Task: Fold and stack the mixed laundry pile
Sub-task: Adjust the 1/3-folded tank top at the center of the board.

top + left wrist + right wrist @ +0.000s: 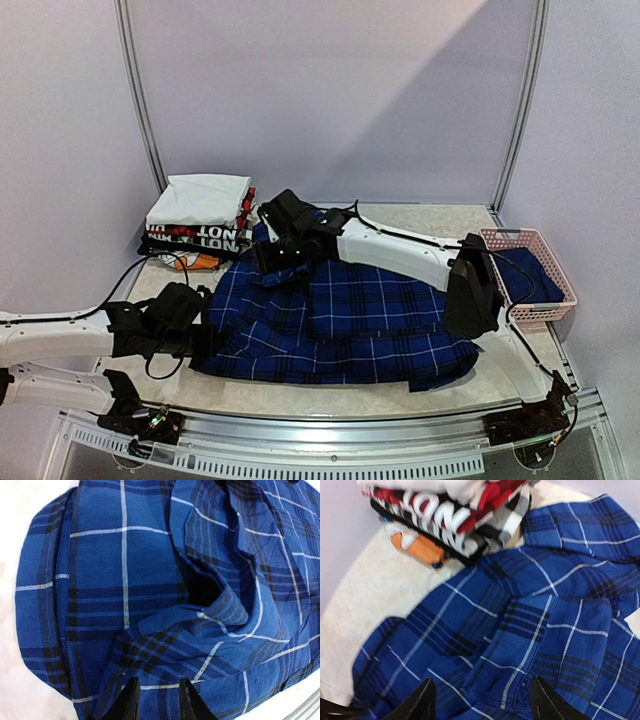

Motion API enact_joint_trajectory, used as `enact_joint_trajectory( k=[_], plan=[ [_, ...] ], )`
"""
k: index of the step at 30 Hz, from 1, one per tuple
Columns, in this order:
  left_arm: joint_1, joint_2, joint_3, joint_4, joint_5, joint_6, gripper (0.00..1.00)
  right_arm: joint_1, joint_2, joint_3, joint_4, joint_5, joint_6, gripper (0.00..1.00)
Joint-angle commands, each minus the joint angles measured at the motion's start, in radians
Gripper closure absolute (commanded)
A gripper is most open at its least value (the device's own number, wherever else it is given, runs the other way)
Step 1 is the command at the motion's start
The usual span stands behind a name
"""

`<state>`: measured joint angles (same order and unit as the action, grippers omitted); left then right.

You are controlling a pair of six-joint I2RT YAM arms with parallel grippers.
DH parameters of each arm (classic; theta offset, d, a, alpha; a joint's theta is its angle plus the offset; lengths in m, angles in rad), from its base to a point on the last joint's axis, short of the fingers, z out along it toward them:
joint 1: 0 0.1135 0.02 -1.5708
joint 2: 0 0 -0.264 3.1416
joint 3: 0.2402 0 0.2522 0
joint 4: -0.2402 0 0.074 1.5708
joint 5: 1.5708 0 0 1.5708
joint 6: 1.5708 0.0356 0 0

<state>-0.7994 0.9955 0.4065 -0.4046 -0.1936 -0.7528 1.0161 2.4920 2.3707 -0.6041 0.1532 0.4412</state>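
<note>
The plaid shirt (350, 325) lay spread over the middle of the bench (300, 398), its far edge near the folded stack (200, 212) at the far left corner. The left jaws were part open at a bunched fold at the shirt's left edge. The right jaws stood wide apart over its far part, gripping nothing. To my eye, they needed to pinch a clean edge level with the left, so both could lift together without dragging creases
</note>
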Motion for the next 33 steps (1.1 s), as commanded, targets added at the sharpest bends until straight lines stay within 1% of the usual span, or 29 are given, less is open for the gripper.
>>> enact_joint_trajectory(
  k=[1, 6, 13, 15, 19, 21, 24, 28, 33],
  plan=[
    [-0.012, -0.022, -0.018, -0.003, -0.025, 0.0, 0.72, 0.01, 0.077, 0.018, -0.066, 0.0, -0.122, 0.35],
    [-0.013, -0.02, -0.022, 0.001, -0.03, -0.003, 0.72, 0.03, 0.111, 0.032, -0.059, -0.003, -0.21, 0.31],
    [-0.014, -0.015, -0.018, -0.002, -0.033, -0.006, 0.73, 0.029, 0.138, 0.033, -0.079, 0.132, -0.226, 0.33],
    [-0.014, -0.013, -0.019, -0.001, -0.035, -0.005, 0.73, 0.029, 0.14, 0.023, -0.088, 0.152, -0.224, 0.36],
    [-0.014, -0.001, -0.018, 0.002, -0.035, -0.005, 0.73, 0.025, 0.121, -0.045, -0.066, 0.192, -0.204, 0.46],
    [-0.014, 0.005, -0.02, 0.006, -0.033, -0.005, 0.73, 0.021, 0.104, -0.078, -0.055, 0.193, -0.195, 0.51],
    [-0.014, 0.01, -0.021, 0.01, -0.032, -0.006, 0.73, 0.016, 0.091, -0.104, -0.055, 0.203, -0.185, 0.54],
    [-0.014, 0.015, -0.025, 0.02, -0.032, -0.007, 0.73, 0.016, 0.079, -0.124, -0.04, 0.179, -0.178, 0.55],
    [-0.015, 0.017, -0.026, 0.022, -0.031, -0.008, 0.73, 0.017, 0.042, -0.156, 0.028, 0.08, -0.159, 0.53]
  ],
)
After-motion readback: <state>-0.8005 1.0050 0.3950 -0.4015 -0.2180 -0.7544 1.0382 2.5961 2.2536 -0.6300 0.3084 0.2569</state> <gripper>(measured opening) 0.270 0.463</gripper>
